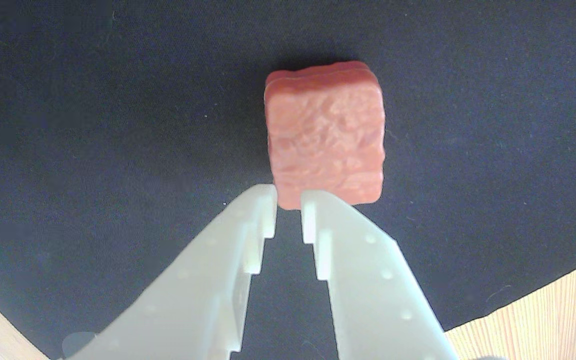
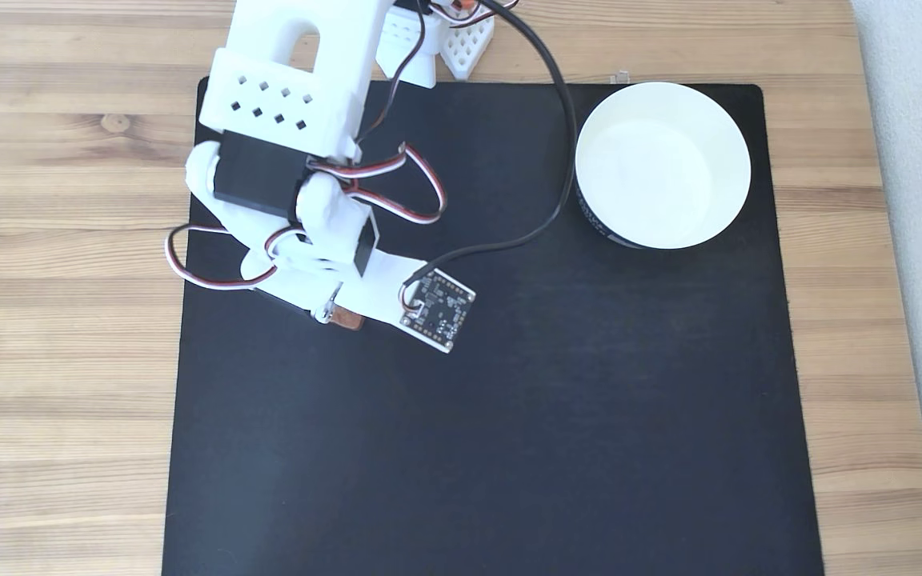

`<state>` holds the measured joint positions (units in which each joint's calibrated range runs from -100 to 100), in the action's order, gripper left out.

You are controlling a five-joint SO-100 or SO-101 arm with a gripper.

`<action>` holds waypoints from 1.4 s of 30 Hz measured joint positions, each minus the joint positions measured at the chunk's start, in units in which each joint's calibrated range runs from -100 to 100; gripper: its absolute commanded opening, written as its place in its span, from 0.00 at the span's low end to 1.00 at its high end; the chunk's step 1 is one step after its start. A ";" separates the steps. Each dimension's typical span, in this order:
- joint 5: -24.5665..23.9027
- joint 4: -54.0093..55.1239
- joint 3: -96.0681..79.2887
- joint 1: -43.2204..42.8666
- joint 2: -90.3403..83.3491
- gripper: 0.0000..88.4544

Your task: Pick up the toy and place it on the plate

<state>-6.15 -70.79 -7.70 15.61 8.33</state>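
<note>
Wrist view: toy point(image 1: 325, 135) lies on the black mat point(image 1: 93, 125) at upper centre of frame, its near edge at the tips of the fingers point(image 1: 288, 202). Fingers fully closed, not gripping that edge. Fixed view: plate point(image 2: 729, 128) well apart, upper right.

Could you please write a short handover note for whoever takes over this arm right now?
Gripper: jaws fully closed, tips at the near edge of the toy; they do not grip it.
Toy: on the black mat, left-centre in the fixed view, mostly hidden under the arm.
Plate: empty, at the mat's upper right in the fixed view.
Done: arm brought to the toy.
Left: open the jaws, close them on the toy, lift, carry to the plate, release.
</note>
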 measured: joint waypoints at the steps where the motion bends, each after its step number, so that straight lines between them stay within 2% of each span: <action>1: 0.00 0.00 0.00 0.00 0.00 0.05; 4: 0.00 0.00 0.00 0.00 0.00 0.19; 5: 0.00 0.00 0.00 0.00 0.00 0.27; 11: 0.00 -1.77 0.00 0.00 0.00 0.33; 14: 0.00 -2.03 0.00 0.00 0.00 0.40; 42: 0.00 -2.11 0.09 -0.92 1.67 0.40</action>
<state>-6.15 -72.90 -7.61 14.69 9.99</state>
